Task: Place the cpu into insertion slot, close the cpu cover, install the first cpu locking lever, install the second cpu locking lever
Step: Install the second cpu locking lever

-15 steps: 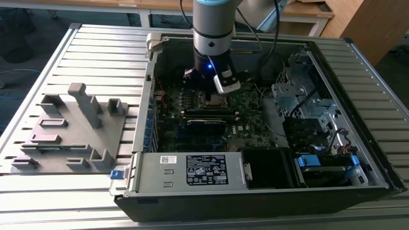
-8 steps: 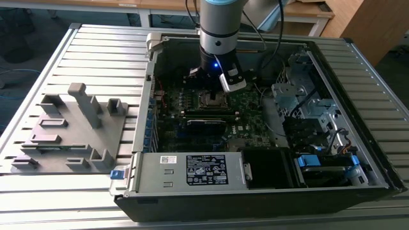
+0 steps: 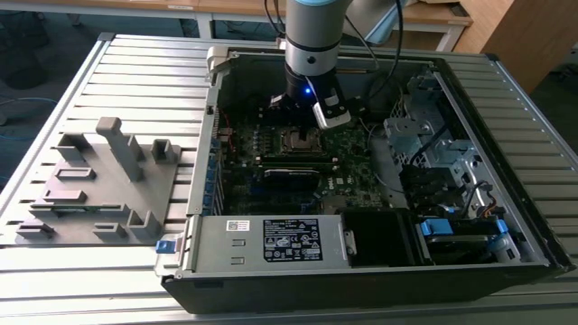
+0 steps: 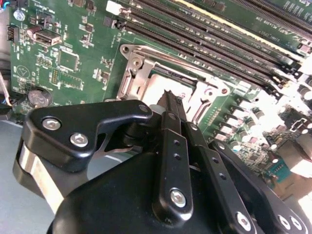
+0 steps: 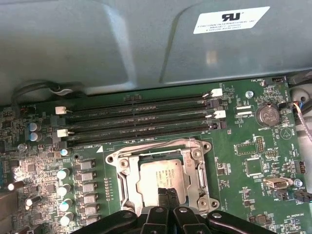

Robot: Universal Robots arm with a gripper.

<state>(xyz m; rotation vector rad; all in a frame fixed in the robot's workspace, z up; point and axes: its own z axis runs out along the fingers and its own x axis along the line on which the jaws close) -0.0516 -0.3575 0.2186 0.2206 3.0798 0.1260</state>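
Silver cpu (image 5: 158,179) flat in insertion slot (image 5: 127,187), tool (image 5: 168,194) fingers together above.

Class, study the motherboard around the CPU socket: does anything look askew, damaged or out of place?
Nothing stands out. The cpu lies flat and square in the insertion slot, with the cpu cover framing it evenly. The gripper sits with its fingertips together at the chip's edge.

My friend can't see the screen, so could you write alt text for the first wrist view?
The end effector, fingers shut together, hangs over the silver cpu seated in its insertion slot on a green motherboard. Four long black memory slots run beside the socket, below a grey metal case wall.
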